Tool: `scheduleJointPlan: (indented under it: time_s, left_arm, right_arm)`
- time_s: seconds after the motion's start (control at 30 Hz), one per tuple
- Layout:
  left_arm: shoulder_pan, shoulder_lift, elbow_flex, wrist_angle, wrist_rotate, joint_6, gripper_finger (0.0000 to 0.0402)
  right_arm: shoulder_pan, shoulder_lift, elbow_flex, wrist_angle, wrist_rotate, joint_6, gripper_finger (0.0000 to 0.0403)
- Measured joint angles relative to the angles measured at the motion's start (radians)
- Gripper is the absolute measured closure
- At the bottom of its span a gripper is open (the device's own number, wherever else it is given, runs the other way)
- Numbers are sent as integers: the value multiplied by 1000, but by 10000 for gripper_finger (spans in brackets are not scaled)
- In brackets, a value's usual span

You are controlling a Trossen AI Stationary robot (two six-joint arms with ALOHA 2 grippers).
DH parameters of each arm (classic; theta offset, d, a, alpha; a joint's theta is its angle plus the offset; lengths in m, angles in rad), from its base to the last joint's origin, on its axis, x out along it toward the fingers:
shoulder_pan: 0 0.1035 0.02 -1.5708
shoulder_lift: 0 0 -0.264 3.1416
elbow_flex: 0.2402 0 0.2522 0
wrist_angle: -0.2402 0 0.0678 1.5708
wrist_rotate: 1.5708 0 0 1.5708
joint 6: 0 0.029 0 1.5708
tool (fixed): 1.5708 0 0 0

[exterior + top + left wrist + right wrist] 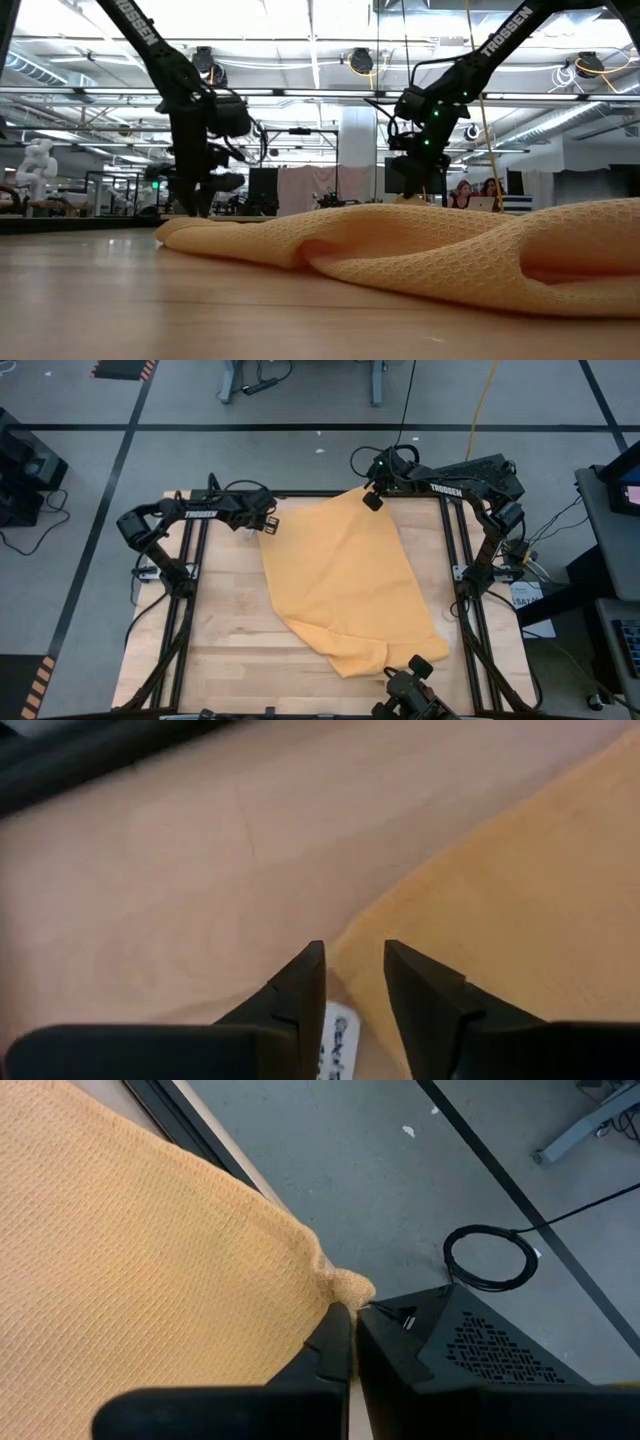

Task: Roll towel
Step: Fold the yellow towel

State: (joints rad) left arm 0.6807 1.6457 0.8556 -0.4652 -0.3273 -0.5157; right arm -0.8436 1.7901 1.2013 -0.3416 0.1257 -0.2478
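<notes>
Fingers of the right gripper (345,1320) pinch the towel (345,585) corner at twelve o'clock; the left gripper (355,965), narrowly parted, straddles the ten o'clock corner on the wooden table (225,630).

- Left arm (190,515) reaches in from the table's left side, its forearm running across the far edge toward the middle.
- Left gripper (268,526) sits low at the towel's (345,585) far-left corner; in the left wrist view its 2 fingers (300,985) stand a little apart, with the corner's edge in the gap between them.
- Right arm (470,480) bends in from the right side, its forearm lying along the far edge.
- Right gripper (373,500) is at the towel's far-right corner; in the right wrist view its fingers (335,1335) are pressed together, pinching a small bunch of cloth at the tips.
</notes>
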Motion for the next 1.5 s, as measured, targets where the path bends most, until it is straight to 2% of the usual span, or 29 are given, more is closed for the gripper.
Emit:
scheduleJointPlan:
  time_s: [0.33,0.53,0.73,1.03,1.2,1.33,1.5]
  left_arm:
    - [7,82,5,54,7,30,308]
    - [6,82,1,67,-67,94,390]
    - [9,64,10,94,-91,172,396]
    - [32,59,71,131,-159,222,398]
    - [53,59,72,144,-231,226,398]
    - [74,59,72,166,-244,235,398]
    - [91,59,72,195,-244,235,398]
  right_arm:
    - [0,0,0,0,0,0,397]
    - [0,0,0,1,0,0,397]
    - [0,0,0,5,0,22,397]
    - [-10,0,0,145,5,43,397]
    - [-27,0,0,135,5,48,396]
    - [-41,-4,1,100,5,96,377]
    - [-42,-60,1,-17,4,114,322]
